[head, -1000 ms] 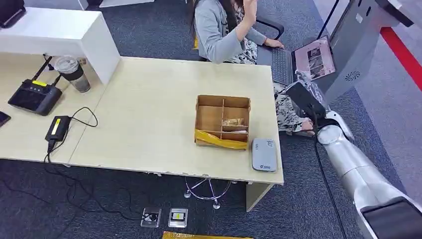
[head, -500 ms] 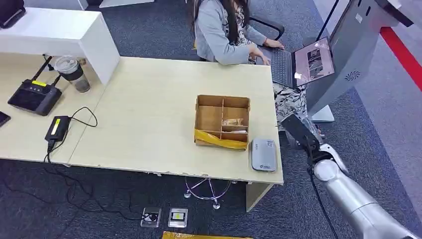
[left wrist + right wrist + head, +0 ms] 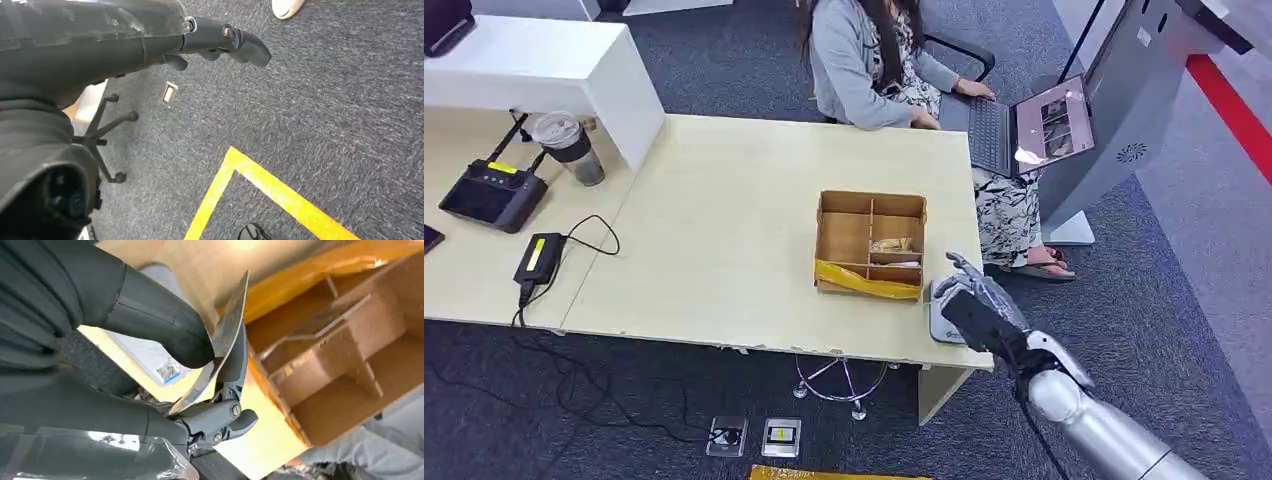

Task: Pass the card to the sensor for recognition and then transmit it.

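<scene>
My right hand (image 3: 977, 303) hovers over the table's front right corner, above the grey sensor pad (image 3: 943, 318), which it partly hides. In the right wrist view the thumb and a finger pinch a thin card (image 3: 227, 327), held edge-on above the sensor pad (image 3: 145, 352). Just beyond the card stands the cardboard divider box (image 3: 350, 350). That box (image 3: 871, 243) sits left of the sensor, with yellow tape along its front. My left hand (image 3: 220, 39) hangs over grey carpet, fingers stretched out and holding nothing.
A person (image 3: 864, 60) sits at the table's far side, hands at a laptop (image 3: 1029, 125). A grey kiosk (image 3: 1124, 110) stands at the right. A cup (image 3: 569, 148), a black controller (image 3: 492, 195) and a power adapter (image 3: 541, 256) lie at the left.
My right hand has swung from beside the person's legs down and left to the table's front right corner, above the sensor. The person lowered a raised hand to the laptop.
</scene>
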Robot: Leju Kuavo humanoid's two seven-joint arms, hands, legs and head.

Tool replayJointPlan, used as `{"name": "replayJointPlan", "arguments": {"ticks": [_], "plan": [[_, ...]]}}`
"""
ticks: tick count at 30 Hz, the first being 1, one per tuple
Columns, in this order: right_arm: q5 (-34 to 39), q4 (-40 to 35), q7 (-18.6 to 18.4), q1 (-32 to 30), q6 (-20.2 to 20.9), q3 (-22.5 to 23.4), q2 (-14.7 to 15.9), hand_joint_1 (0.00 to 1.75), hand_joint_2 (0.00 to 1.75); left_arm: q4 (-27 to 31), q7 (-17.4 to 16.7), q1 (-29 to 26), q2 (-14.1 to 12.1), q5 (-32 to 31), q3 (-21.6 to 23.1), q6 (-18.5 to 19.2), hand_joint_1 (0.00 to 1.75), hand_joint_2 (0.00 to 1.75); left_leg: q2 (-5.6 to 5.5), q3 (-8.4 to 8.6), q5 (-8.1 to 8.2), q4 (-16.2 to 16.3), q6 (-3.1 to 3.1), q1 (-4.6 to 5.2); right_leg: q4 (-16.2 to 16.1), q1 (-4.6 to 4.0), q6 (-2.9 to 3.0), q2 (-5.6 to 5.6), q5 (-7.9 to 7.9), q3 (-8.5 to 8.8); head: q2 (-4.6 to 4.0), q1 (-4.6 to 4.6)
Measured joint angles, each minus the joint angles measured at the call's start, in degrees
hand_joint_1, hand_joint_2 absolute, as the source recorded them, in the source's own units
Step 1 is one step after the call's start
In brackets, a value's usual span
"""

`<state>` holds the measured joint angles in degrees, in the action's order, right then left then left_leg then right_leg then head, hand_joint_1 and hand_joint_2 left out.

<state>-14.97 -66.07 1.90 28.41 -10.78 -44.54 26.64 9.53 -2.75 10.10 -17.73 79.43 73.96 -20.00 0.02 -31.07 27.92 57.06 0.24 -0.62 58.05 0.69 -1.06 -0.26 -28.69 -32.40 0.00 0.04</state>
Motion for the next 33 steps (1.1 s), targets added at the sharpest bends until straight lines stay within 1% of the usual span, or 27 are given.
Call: {"name": "replayJointPlan", "arguments": {"ticks": [5, 7, 12, 16, 24, 28, 33], "plan": [[-0.4, -0.2, 0.1, -0.2, 2.0, -1.4, 0.4, 1.75, 1.75, 0.0, -2.2, 0.0, 0.0, 0.0, 0.0, 0.0, 0.0, 0.0, 0.03, 0.0, 0.0, 0.0, 0.0, 0.0, 0.0, 0.0, 0.0, 0.03, 0.0, 0.0, 0.0, 0.0], [-0.4, 0.6, 1.3, 0.1, 2.5, -1.8, 0.4, 1.75, 1.75, 0.0, -2.4, 0.0, 0.0, -0.1, 0.0, 0.0, 0.0, 0.0, 0.03, 0.0, 0.0, 0.0, 0.0, 0.0, 0.0, 0.0, 0.0, 0.03, 0.0, 0.0, 0.0, -0.02], [0.5, 4.9, 3.6, 2.0, 3.3, -2.1, 0.2, 1.75, 1.75, 0.0, -2.4, 0.0, 0.0, -0.2, 0.0, 0.0, 0.0, 0.0, 0.02, -0.01, 0.0, 0.0, 0.0, 0.0, 0.0, 0.0, 0.0, 0.02, 0.01, 0.02, 0.0, 0.0], [1.3, 7.6, 3.8, 3.8, 4.0, -1.8, 0.0, 1.75, 1.75, 0.0, -2.3, 0.1, 0.0, -0.2, 0.0, 0.0, 0.0, 0.0, 0.02, 0.0, 0.0, 0.0, 0.0, 0.0, 0.0, 0.0, 0.01, 0.02, 0.02, 0.01, 0.0, 0.0], [2.3, 12.3, 5.3, 6.6, 6.1, 0.5, -1.2, 1.75, 1.75, 0.0, -1.8, 0.1, 0.0, -0.2, 0.0, -0.1, 0.0, 0.0, 0.02, -0.01, 0.0, 0.0, 0.0, 0.0, 0.0, 0.0, 0.02, 0.01, 0.01, 0.0, 0.0, -0.02], [2.4, 13.7, 5.6, 7.0, 6.5, 1.2, -1.6, 1.75, 1.75, 0.0, -1.8, 0.1, 0.0, 0.0, 0.0, -0.1, 0.0, 0.0, 0.02, -0.01, 0.0, 0.0, 0.0, 0.0, 0.0, 0.0, 0.02, 0.0, 0.01, 0.01, 0.0, -0.02], [2.4, 13.7, 5.6, 7.0, 6.5, 1.2, -1.6, 1.75, 1.75, 0.0, -1.8, 0.1, 0.0, 0.0, 0.0, -0.1, 0.0, 0.0, 0.02, -0.01, 0.0, 0.0, 0.0, 0.0, 0.0, 0.0, 0.02, 0.0, 0.01, 0.01, 0.0, -0.02]]}}
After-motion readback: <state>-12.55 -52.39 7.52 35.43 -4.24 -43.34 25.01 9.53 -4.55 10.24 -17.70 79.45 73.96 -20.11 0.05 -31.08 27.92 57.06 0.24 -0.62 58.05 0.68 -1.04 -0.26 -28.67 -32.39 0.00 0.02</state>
